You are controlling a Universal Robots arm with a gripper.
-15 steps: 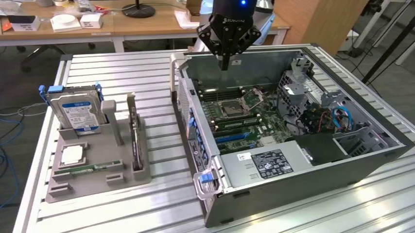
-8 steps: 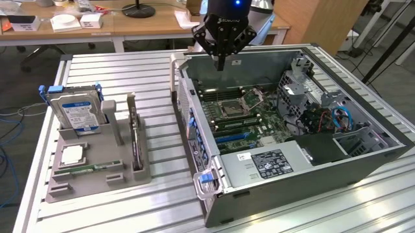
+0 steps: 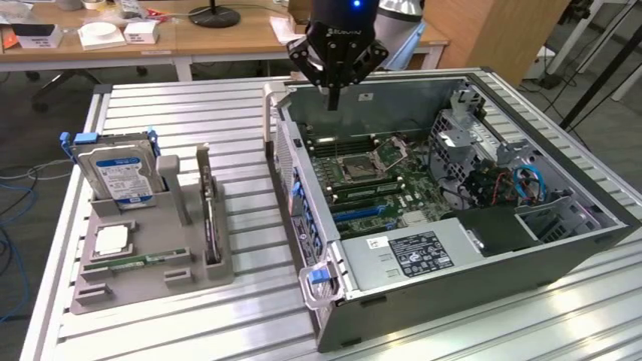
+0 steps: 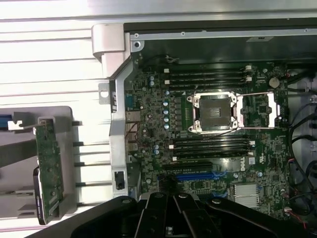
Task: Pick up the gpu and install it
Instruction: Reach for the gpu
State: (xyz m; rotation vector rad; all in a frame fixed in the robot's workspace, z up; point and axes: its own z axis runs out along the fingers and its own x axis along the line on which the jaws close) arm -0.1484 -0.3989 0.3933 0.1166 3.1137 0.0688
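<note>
A holder (image 3: 150,289) carrying the gpu (image 3: 210,218) is set toward the bench (image 3: 180,105) edge at the exterior view's left, beside the case (image 3: 482,293).

- The gripper (image 3: 333,99) is black all over, with a blocky body that narrows into two slim fingers (image 3: 332,89) ending in a fine tip.
- A small blue light (image 3: 353,4) glows on the dark wrist housing above the body.
- Pale lettering (image 3: 347,34) runs across the front of the body and is too small to read.
- Angled links (image 3: 301,56) flank the body on both sides, giving it a faceted, roughly hexagonal outline.
- In the wrist view the gripper (image 4: 171,201) shows as glossy black bars fanning apart, with round pivot pins (image 4: 157,196) set at the joints.
</note>
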